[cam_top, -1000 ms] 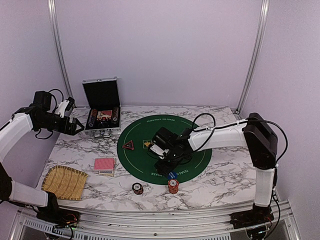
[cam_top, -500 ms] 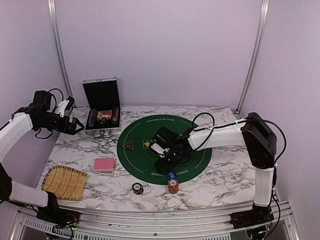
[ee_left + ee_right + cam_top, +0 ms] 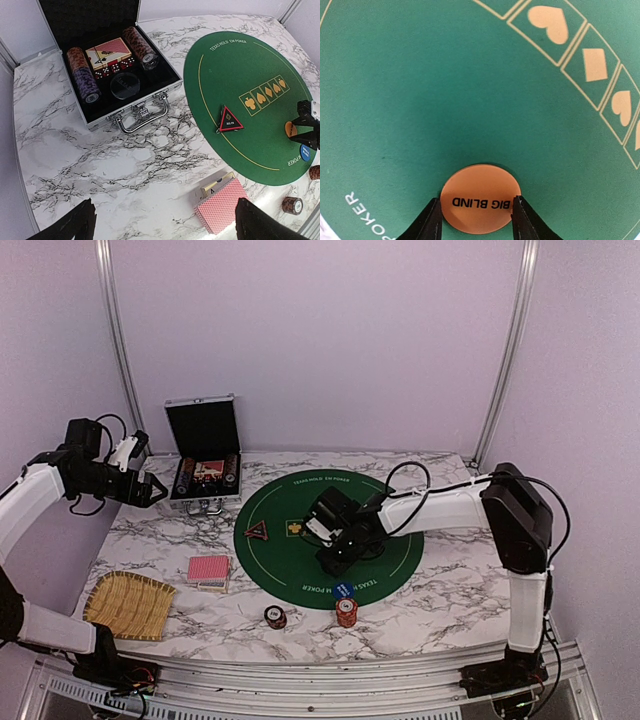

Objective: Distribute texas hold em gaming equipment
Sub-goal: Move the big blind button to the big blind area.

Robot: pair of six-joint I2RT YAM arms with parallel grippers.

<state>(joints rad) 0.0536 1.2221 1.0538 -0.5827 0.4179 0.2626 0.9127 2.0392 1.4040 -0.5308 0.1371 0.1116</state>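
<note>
My right gripper (image 3: pixel 476 201) is shut on an orange round "BIG BLIND" button (image 3: pixel 480 192), one finger at each side, low over the green poker mat (image 3: pixel 420 90). In the top view this gripper (image 3: pixel 333 560) is at the mat's middle. A blue round button (image 3: pixel 345 589) lies at the mat's near edge. A red/orange chip stack (image 3: pixel 346 613) and a dark chip stack (image 3: pixel 275 617) stand on the marble in front. A red-backed card deck (image 3: pixel 208 571) lies left of the mat. My left gripper (image 3: pixel 150 492) is open and empty, high over the table's left.
An open silver case (image 3: pixel 205 455) at the back left holds chip rows and cards (image 3: pixel 107 52). A red triangular marker (image 3: pixel 257 531) lies on the mat's left edge. A woven straw tray (image 3: pixel 130 605) sits at the near left corner.
My right gripper has moved a little toward the mat's middle, away from the blue button. The left arm has hardly moved.
</note>
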